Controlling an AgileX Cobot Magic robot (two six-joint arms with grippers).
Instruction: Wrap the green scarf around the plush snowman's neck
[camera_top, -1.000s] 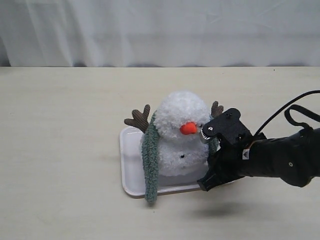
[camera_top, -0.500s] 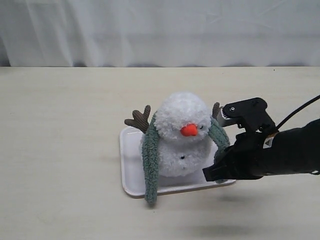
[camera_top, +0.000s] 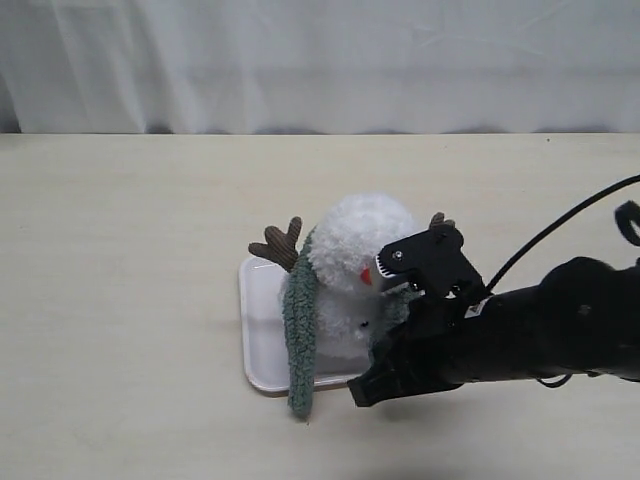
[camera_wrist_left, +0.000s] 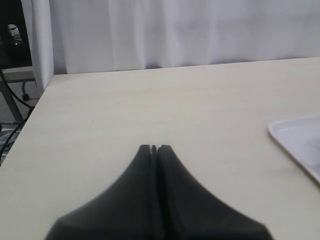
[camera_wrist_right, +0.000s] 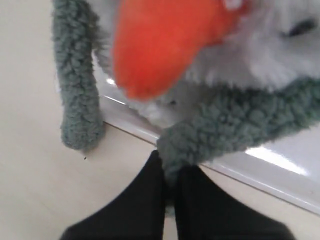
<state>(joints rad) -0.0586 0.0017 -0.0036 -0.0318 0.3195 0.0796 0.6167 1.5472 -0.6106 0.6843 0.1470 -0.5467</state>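
The plush snowman sits on a white tray, white and fluffy with an orange nose and brown twig arms. The green scarf lies round the back of its neck. One end hangs down the snowman's right side past the tray's front edge. The other end is drawn across the front under the nose, and my right gripper is shut on its tip. In the exterior view my right gripper is low in front of the snowman, hiding its lower body. My left gripper is shut, empty, over bare table.
A white curtain closes off the back of the table. In the left wrist view a corner of the tray shows at the side, and the table edge and a dark stand lie beyond.
My right gripper has carried the scarf end from the snowman's left side toward its right and down across its front. The snowman's head has shifted slightly.
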